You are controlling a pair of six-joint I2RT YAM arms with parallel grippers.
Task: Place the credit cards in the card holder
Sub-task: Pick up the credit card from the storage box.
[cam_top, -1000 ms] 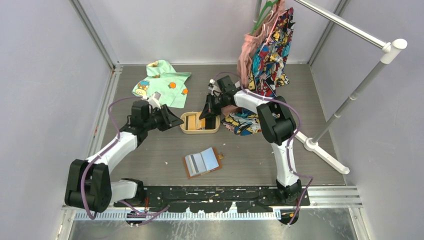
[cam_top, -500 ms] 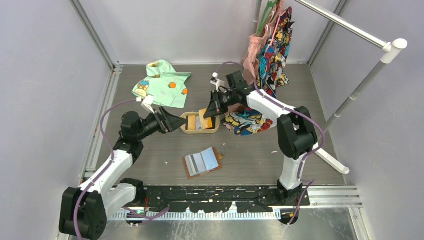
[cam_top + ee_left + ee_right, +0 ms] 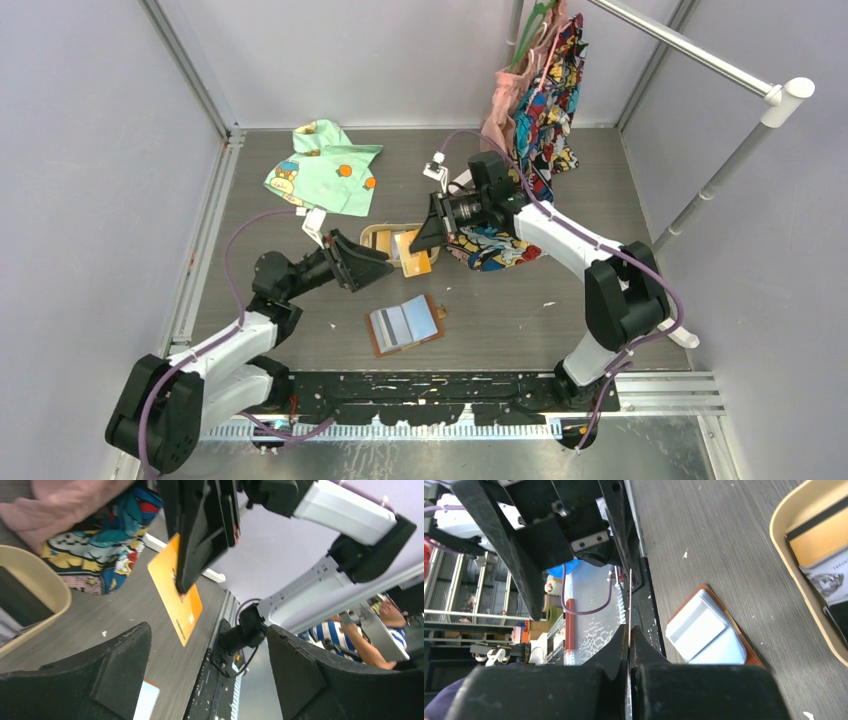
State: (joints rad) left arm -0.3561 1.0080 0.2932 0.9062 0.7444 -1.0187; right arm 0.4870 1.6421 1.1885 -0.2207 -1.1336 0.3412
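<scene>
While above tray (image 3: pixel 381 229), orange card (image 3: pixel 413 251) near clothes (image 3: pixel 490 248).

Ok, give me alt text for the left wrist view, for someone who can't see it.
The right gripper pinches an orange credit card, which hangs tilted above the grey table. The left gripper, open and empty, frames the foreground with its dark fingers; the rim of a tan tray shows at left.

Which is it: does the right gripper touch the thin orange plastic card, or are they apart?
Touching. The left wrist view shows the right gripper pinching the upper part of the thin orange plastic card.
</scene>
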